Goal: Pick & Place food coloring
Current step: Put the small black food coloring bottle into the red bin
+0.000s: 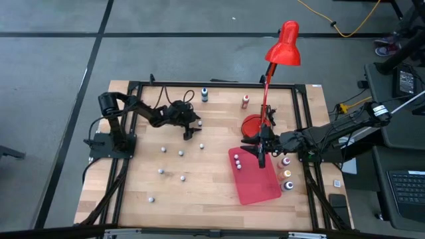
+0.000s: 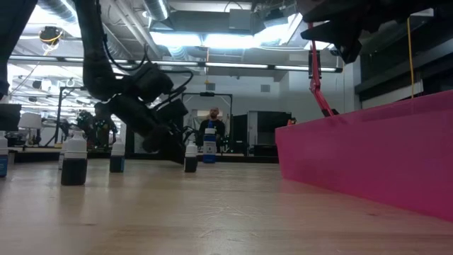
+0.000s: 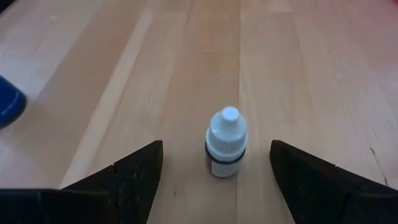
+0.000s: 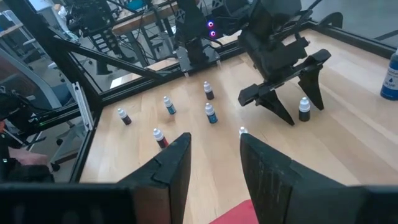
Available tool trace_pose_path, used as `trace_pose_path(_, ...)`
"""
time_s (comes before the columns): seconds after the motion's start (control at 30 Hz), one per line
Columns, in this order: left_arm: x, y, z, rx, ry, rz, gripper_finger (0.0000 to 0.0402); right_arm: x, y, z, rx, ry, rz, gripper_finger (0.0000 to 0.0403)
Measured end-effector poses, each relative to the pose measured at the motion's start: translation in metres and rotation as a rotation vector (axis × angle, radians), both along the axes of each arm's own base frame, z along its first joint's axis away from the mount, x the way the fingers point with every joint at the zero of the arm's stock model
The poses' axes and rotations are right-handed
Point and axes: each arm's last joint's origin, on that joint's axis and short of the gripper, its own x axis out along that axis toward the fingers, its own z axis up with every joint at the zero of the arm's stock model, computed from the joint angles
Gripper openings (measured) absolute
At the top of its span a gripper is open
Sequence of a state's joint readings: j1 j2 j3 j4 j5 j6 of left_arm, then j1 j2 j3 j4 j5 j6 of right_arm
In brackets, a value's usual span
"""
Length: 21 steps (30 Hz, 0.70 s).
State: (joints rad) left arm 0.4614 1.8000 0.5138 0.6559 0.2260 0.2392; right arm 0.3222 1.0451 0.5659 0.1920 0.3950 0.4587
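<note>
The food coloring is a set of tiny bottles spread over the wooden table. One white-capped bottle (image 3: 225, 144) stands upright on the wood between the fingers of my open left gripper (image 3: 216, 148), which touch nothing. In the high view that gripper (image 1: 190, 131) is left of the table's middle. My right gripper (image 1: 259, 158) hovers open over the red mat's (image 1: 259, 182) far end, holding nothing. Three bottles (image 1: 235, 161) stand on the mat. Several whitish bottles (image 1: 180, 153) stand scattered on the left half.
A red desk lamp (image 1: 285, 43) rises from its round base (image 1: 251, 125) just beyond the mat. A blue bottle (image 1: 204, 95) and a red one (image 1: 246, 101) stand near the far edge. Three coloured bottles (image 1: 287, 174) stand right of the mat. A person (image 2: 212, 124) shows far behind.
</note>
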Motion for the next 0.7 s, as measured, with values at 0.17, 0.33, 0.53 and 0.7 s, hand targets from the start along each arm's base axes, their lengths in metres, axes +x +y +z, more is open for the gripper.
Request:
trace_pose_path(0.17, 0.001, -0.0006, 0.0005, -0.02, -0.008, -0.027, 0.0276, -0.0002, -0.0001, -0.0006, -0.012, 0.007, 0.001, 0.014)
trace_pose_path(0.33, 0.0006, -0.0013, -0.0004, -0.032, 0.001, -0.027, 0.0215, -0.0001, -0.0002, -0.0005, -0.024, 0.007, 0.003, 0.014)
trace_pose_path(0.53, 0.0006, -0.0014, -0.0004, -0.033, 0.0, -0.027, 0.0137, -0.0001, -0.0002, -0.0005, -0.024, 0.007, 0.002, 0.014)
trace_pose_path(0.7, 0.0006, -0.0014, -0.0003, -0.042, -0.002, -0.021, 0.0086, -0.0005, -0.0004, -0.0018, -0.029, 0.02, 0.001, 0.014)
